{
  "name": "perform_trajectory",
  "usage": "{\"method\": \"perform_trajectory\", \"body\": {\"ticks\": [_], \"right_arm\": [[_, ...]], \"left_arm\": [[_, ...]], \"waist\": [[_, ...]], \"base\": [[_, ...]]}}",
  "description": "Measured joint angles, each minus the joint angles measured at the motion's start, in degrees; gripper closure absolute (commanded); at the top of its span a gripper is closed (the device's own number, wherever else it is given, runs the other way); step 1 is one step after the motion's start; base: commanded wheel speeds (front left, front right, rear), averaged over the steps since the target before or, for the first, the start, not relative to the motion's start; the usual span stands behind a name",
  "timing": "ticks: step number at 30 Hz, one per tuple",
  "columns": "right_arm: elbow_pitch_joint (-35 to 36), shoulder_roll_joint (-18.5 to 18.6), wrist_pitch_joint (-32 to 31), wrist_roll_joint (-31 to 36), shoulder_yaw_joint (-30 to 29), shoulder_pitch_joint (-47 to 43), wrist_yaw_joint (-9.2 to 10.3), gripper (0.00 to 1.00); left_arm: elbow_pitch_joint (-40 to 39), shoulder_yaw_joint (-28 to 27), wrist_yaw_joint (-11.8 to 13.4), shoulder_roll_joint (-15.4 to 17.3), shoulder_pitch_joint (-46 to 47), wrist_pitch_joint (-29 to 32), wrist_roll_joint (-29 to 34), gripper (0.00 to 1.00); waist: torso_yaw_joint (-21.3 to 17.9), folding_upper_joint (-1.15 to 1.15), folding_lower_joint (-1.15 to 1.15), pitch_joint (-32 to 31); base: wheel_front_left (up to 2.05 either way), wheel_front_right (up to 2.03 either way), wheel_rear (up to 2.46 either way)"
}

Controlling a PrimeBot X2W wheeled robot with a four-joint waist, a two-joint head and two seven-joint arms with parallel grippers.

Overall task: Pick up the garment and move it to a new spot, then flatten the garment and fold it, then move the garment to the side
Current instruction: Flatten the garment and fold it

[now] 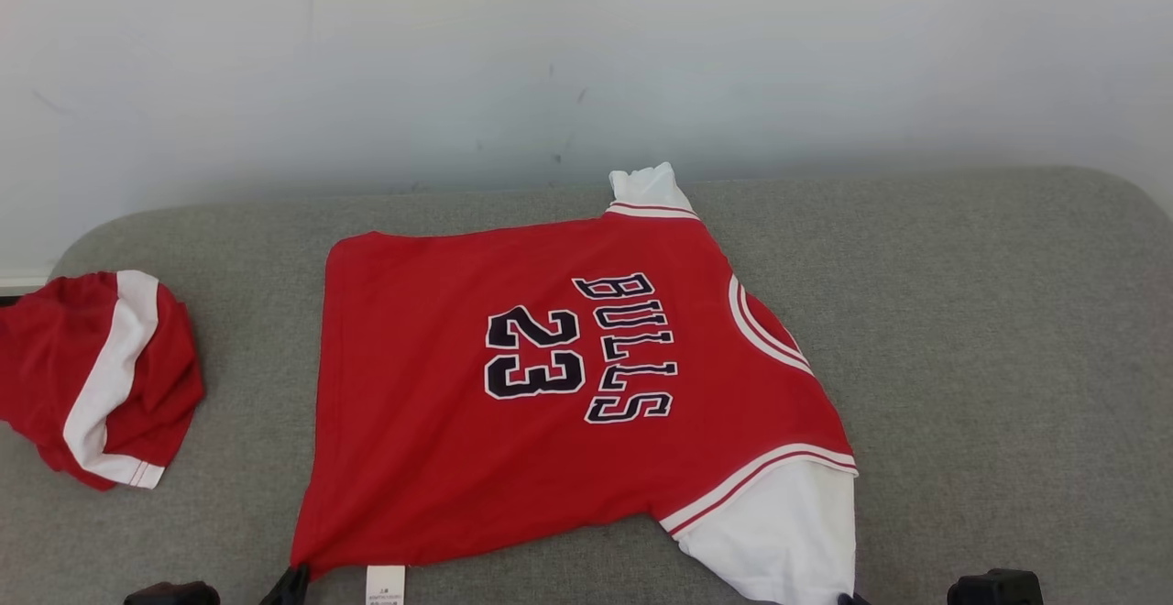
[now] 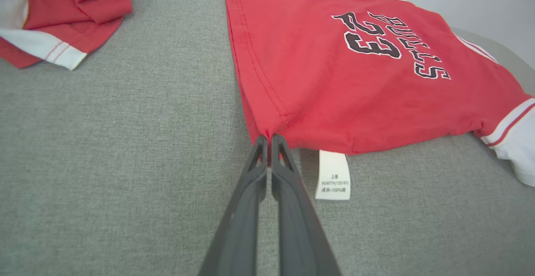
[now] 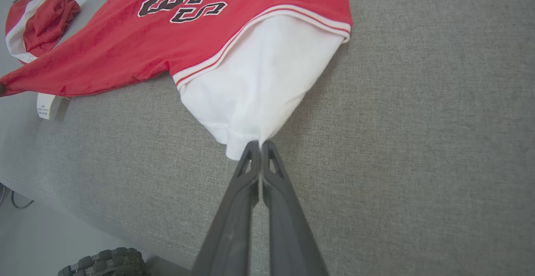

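Note:
The garment (image 1: 550, 385) is a red jersey with dark "BULLS 23" lettering and white sleeves, spread flat on the grey cushioned surface (image 1: 990, 357). My left gripper (image 2: 269, 139) is shut on its red hem corner, beside the white care label (image 2: 333, 175). In the head view that gripper (image 1: 295, 580) sits at the bottom edge, at the jersey's near left corner. My right gripper (image 3: 260, 144) is shut on the end of the near white sleeve (image 3: 255, 83); its tips (image 1: 852, 599) barely show under that sleeve. The far sleeve (image 1: 649, 185) pokes out at the back.
A second red and white piece of clothing (image 1: 92, 376) lies bunched at the surface's left end. A pale wall (image 1: 586, 55) rises just behind the surface. The right wrist view catches the front edge of the surface and a tyre (image 3: 104, 261) below it.

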State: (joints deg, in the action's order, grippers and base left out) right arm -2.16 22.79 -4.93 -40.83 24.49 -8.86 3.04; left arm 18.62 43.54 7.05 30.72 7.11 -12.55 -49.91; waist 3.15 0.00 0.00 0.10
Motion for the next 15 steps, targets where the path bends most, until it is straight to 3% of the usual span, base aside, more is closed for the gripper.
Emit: {"method": "perform_trajectory", "body": {"ticks": [15], "right_arm": [[0.22,-0.11,-1.14,0.0,0.53,0.51,0.08,1.0]], "left_arm": [[-1.3,-0.19,0.01,-0.18,0.01,0.97,0.6,1.0]], "waist": [[0.44,0.0,0.0,0.9]], "base": [[0.0,0.0,0.0]]}}
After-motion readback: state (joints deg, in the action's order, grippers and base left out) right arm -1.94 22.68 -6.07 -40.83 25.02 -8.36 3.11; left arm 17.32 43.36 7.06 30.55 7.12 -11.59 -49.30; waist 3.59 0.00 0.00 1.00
